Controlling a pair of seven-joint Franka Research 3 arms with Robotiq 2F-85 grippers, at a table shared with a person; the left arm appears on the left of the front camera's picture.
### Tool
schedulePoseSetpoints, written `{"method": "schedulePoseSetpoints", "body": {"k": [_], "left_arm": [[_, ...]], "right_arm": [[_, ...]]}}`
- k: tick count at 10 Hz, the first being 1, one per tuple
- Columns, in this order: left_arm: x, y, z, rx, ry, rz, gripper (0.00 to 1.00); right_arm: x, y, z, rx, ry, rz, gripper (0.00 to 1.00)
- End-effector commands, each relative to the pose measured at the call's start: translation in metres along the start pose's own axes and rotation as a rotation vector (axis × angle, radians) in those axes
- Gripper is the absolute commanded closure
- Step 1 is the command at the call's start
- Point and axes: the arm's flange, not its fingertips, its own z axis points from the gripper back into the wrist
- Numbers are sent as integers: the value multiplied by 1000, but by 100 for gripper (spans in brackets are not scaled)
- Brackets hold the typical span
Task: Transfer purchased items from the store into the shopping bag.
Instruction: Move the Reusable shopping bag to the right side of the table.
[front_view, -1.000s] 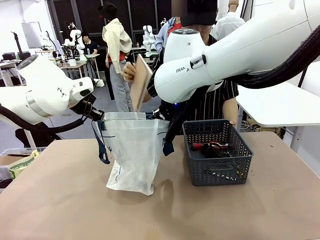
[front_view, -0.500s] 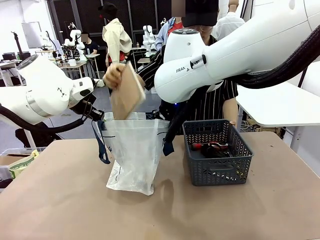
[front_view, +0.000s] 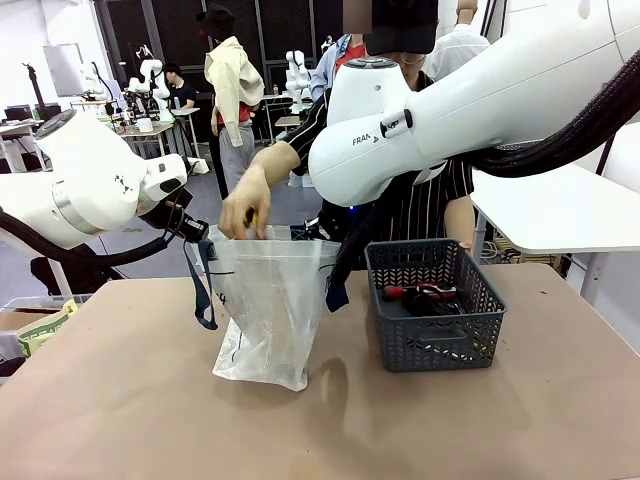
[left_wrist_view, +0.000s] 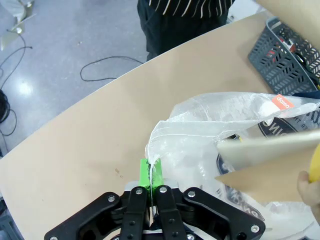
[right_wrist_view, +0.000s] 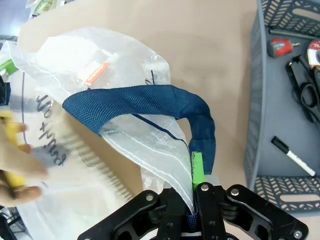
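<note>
I count two arms, one shopping bag (front_view: 268, 310), one grey lattice basket (front_view: 430, 342) and one person's hand (front_view: 243, 205) over a brown tabletop (front_view: 120, 400). The bag is translucent white plastic with two navy strap handles and dark lettering. It stands on the tabletop just to the left of the basket, with its mouth stretched open between my two tools. The left tool (left_wrist_view: 151, 167) is clenched on the thin film of the bag's rim. The right tool (right_wrist_view: 192, 166) is clenched on the opposite rim, right beside a navy strap (right_wrist_view: 150, 102). In the basket I can make out several small goods: a white marker (right_wrist_view: 294, 156), a red and grey piece (right_wrist_view: 280, 47), a red and white piece and black scissors (right_wrist_view: 305, 85). Half a second ago the person's hand held a flat brown notebook at the rim of the bag. Now the hand is down at the bag's mouth, holding something yellow, and the notebook (left_wrist_view: 265, 165) is partly inside the bag. Both arms, the bag and the basket sit where they were.
</note>
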Motion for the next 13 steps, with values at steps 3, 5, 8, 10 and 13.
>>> {"method": "schedulePoseSetpoints", "body": {"k": [3, 5, 8, 10, 13], "left_arm": [[-1, 0, 4, 5, -2, 7, 100], [-1, 0, 4, 5, -2, 7, 100], [-1, 0, 4, 5, -2, 7, 100], [-1, 0, 4, 5, -2, 7, 100], [-1, 0, 4, 5, -2, 7, 100]], "right_arm": [[-4, -3, -1, 16, 6, -5, 100], [-4, -3, -1, 16, 6, -5, 100], [-4, -3, -1, 16, 6, -5, 100], [-4, -3, -1, 16, 6, -5, 100], [-4, -3, -1, 16, 6, -5, 100]]}}
